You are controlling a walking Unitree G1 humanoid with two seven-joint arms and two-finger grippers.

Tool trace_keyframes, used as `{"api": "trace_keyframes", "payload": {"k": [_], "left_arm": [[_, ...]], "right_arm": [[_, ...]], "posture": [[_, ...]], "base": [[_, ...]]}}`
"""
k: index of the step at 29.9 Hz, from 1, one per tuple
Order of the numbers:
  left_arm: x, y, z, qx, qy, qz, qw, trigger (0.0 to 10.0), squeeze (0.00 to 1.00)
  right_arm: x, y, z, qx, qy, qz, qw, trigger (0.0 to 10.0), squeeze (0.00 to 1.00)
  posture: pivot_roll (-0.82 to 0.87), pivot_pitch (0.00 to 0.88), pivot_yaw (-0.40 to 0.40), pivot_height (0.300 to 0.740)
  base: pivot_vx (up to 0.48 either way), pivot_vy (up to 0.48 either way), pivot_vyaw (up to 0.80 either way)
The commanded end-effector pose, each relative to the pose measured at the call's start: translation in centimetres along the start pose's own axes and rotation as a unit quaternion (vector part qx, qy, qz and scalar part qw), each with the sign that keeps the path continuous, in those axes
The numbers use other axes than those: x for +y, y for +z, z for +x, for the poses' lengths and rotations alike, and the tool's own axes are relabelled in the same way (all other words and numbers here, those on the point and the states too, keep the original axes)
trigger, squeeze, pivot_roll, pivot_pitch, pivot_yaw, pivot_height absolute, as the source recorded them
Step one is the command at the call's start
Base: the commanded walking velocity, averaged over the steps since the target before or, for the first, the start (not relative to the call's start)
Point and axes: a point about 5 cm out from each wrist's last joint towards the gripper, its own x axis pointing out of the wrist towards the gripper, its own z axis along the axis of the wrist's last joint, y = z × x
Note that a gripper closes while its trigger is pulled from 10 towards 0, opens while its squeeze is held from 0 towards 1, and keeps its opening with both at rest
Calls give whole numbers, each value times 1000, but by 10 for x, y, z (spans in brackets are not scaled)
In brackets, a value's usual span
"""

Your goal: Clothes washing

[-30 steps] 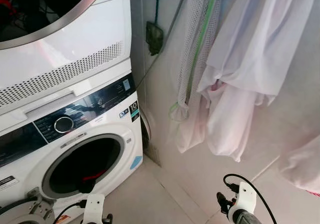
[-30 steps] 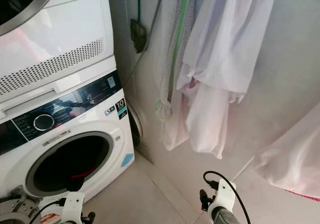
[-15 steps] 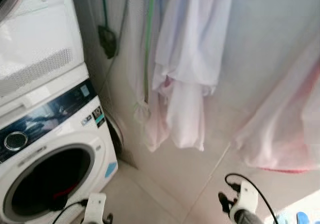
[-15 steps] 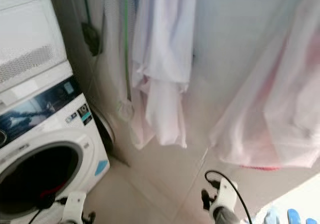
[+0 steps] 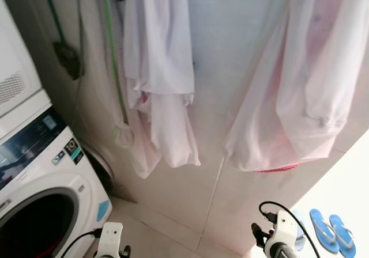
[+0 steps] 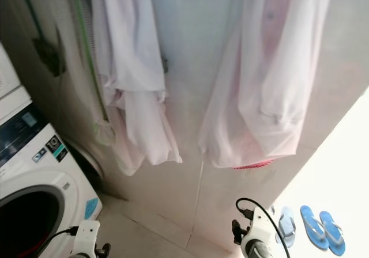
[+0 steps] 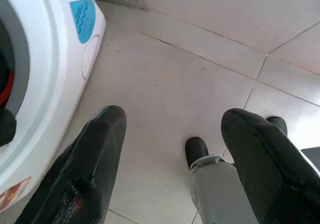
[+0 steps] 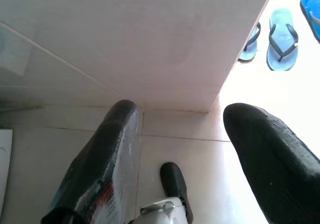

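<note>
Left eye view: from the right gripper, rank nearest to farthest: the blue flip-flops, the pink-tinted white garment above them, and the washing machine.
1. Blue flip-flops, on the floor just to the right of the right gripper.
2. Pink-tinted white garment, hanging on the wall above it.
3. White front-loading washing machine, far across on the left, beside the left gripper.

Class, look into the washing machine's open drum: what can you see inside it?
Inside the washing machine drum, a sliver of red fabric shows at the bottom edge; the rest is dark, so other contents cannot be told.
</note>
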Motion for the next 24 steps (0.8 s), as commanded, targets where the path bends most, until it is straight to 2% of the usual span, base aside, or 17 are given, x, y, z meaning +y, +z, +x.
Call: {"api": "trace_keyframes", "payload": {"k": [1, 6, 24], "left_arm": [[3, -2, -1, 1, 4, 4, 1000, 10000, 0], [1, -1, -1, -4, 1, -11, 1000, 10000, 0], [1, -1, 0, -3, 0, -3, 1000, 10000, 0]], "right_arm": [[1, 3, 1, -2, 1, -2, 1000, 10000, 0], [1, 4, 1, -3, 2, -6, 1000, 10000, 0], [1, 4, 1, -3, 2, -6, 1000, 10000, 0]], "posture": [[49, 0, -13, 740], [44, 18, -13, 740], [44, 18, -13, 740]], "base": [[0, 0, -594], [0, -96, -571], [0, -27, -556]]}}
